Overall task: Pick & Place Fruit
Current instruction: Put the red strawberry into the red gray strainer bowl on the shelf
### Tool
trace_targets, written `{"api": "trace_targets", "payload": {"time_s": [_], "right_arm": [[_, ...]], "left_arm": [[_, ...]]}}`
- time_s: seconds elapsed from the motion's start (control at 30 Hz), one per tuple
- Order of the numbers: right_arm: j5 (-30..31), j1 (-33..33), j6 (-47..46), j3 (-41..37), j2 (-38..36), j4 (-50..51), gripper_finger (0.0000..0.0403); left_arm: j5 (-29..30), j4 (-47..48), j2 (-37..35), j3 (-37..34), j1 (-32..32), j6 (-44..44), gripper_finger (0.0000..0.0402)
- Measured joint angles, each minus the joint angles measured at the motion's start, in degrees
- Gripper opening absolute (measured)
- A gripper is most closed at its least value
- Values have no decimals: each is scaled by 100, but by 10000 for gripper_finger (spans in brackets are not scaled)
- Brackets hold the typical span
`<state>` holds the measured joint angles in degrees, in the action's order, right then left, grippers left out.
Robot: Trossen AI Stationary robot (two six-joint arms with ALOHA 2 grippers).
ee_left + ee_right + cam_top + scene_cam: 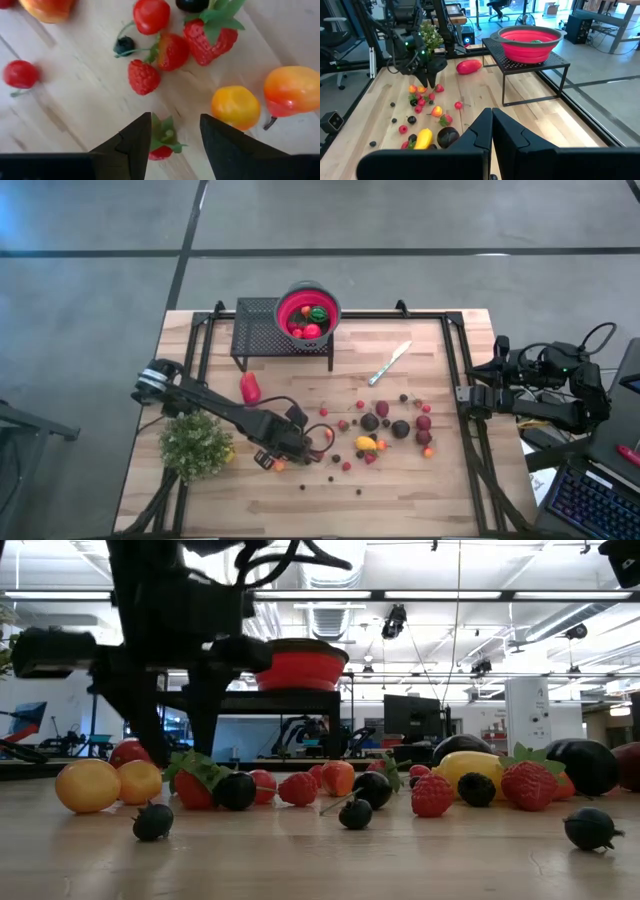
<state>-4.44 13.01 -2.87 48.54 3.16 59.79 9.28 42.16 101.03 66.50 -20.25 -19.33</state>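
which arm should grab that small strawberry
Left. Its gripper is open astride the strawberry amid the fruit; the right gripper is shut at the table's edge.

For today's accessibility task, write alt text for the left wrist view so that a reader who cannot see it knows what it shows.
The left gripper points down at a wooden table, its two dark fingers open on either side of a small strawberry with green leaves. Beyond it lie a raspberry, two more strawberries, a cherry tomato and yellow-orange fruits.
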Motion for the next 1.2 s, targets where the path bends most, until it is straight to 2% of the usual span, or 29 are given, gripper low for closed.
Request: {"api": "trace_targets", "payload": {"time_s": [0.33,0.97,1.2], "right_arm": [[2,1,-3,-1,0,0,8],[1,-1,2,-1,0,-2,8],[-1,1,-9,0,0,-2,8]], "left_arm": [[-22,-121,8,-213,0,2,159],[133,-150,7,-209,0,2,14],[374,-139,7,-203,0,-10,21]]}}
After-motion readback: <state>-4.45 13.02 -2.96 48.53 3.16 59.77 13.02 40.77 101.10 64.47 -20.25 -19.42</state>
